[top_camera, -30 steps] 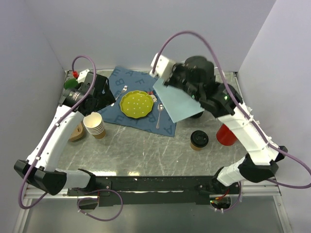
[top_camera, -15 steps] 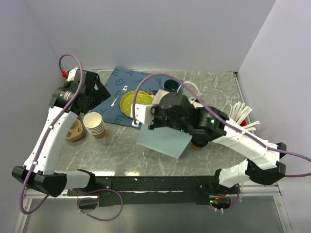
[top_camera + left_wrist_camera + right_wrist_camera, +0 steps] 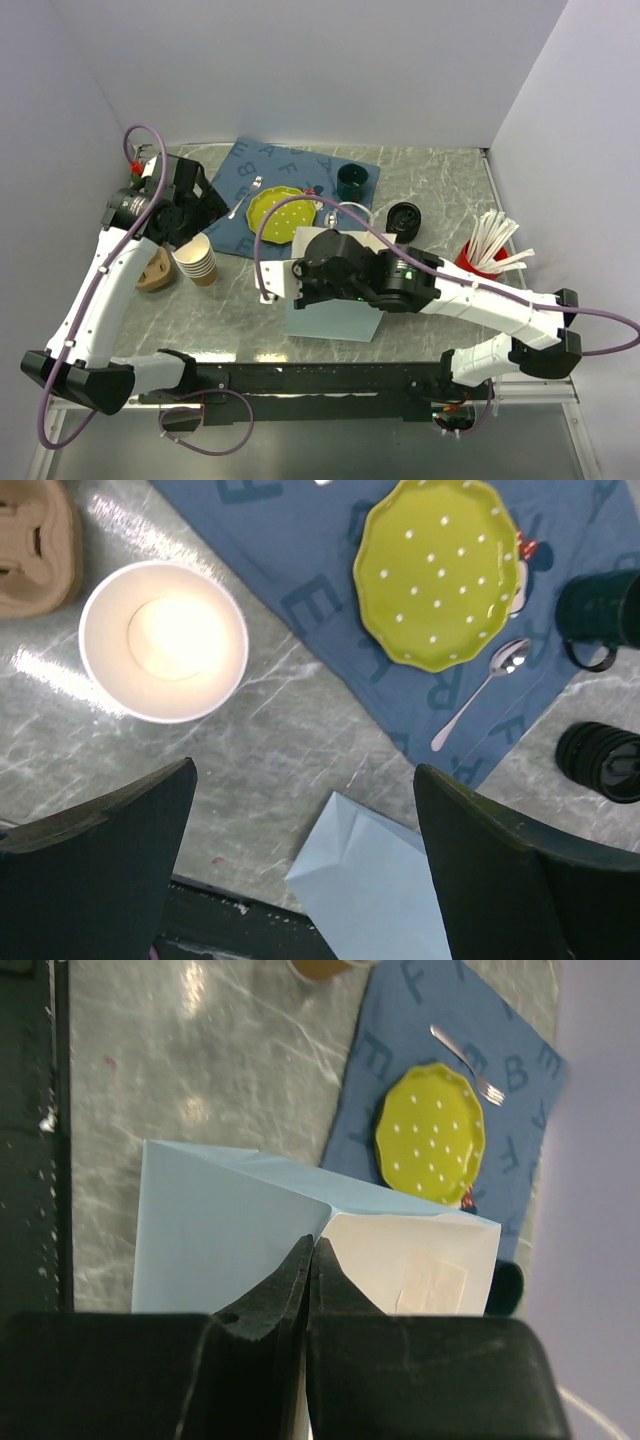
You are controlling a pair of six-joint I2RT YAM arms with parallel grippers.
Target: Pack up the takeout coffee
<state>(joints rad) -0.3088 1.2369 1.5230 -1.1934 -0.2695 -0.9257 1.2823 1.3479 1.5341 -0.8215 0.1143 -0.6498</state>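
Takeout coffee (image 3: 404, 216): glossy round black lid, cup upright on the tabletop (image 3: 240, 320).
I see left tool (image 3: 305, 770) spread, right tool (image 3: 310, 1250) pinching the pale-blue paper bag (image 3: 225, 1230).

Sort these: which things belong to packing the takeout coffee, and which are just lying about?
Belong to the job: small brown paper cup with round black plastic lid; light blue paper bag, pinched in the right gripper.
Lying about: dark green mug; yellow-green dotted plate; blue lettered placemat; stack of lidless tan paper cups; red cup of white sticks.
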